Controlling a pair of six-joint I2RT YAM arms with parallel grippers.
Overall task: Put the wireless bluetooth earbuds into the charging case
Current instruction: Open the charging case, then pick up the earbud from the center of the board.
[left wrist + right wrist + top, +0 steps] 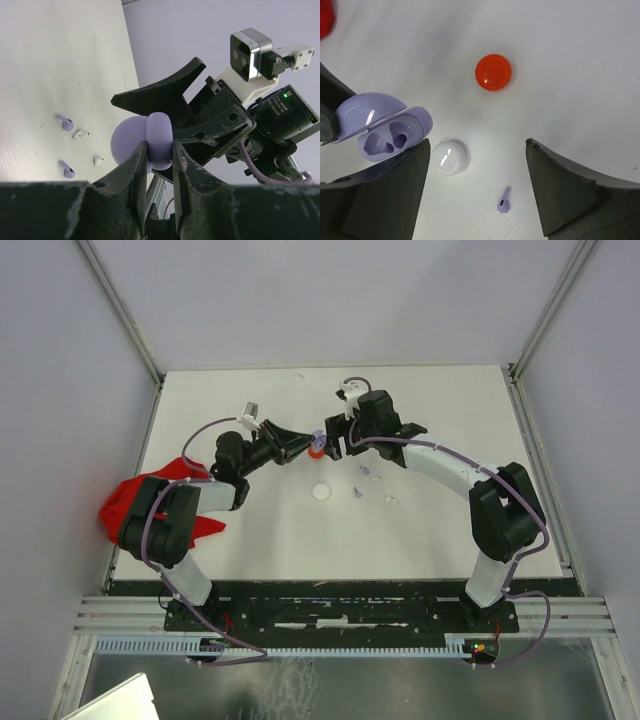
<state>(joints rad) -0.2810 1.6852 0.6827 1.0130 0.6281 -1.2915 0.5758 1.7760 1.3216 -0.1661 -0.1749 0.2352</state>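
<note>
Lilac charging case (385, 132) is clamped open in the left gripper (159, 150), off the table (580, 75), sockets seen empty. The right gripper (476, 150) is spread wide, nothing held; earbuds (65, 122) are scattered on the table, none inserted yet

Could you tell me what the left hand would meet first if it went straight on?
Most likely the open right hand, just beyond the lilac case the left hand grips; depth is unclear.
</note>
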